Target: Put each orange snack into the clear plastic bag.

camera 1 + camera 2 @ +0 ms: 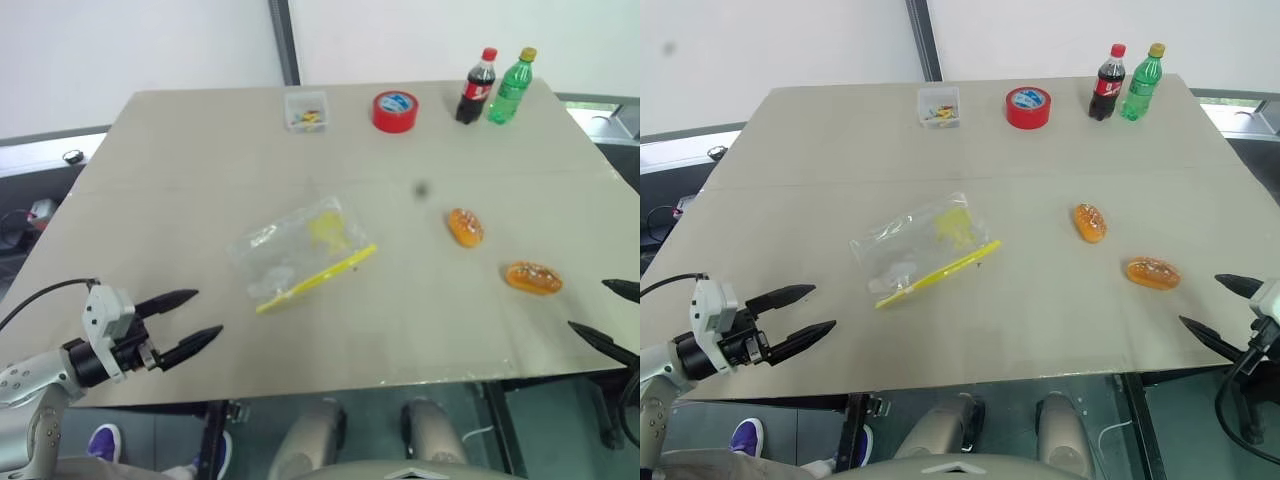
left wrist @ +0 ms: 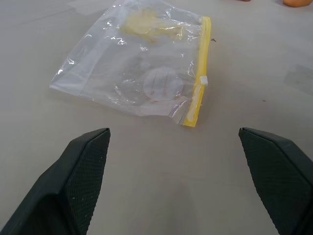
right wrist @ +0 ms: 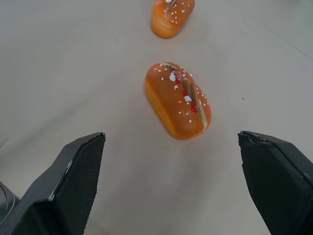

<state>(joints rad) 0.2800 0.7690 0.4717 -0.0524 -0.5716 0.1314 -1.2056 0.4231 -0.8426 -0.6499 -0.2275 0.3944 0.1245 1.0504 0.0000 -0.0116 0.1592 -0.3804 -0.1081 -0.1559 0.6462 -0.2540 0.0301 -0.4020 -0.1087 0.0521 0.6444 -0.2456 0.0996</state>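
two orange snacks [image 1: 465, 227] beside clear plastic bag [image 1: 295, 250] | right hand [image 1: 1218, 312] edge-cropped | both hands spread, empty

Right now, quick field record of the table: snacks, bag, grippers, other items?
snacks: two glossy oval orange snacks, loose on the table, apart, both outside the bag
bag: clear crinkly plastic bag with yellow closure strip, lying flat mid-table
left gripper: open, holding nothing, short of the bag
right gripper: open, holding nothing, near the closer snack
far edge: small clear box, red tape roll, cola bottle, green bottle
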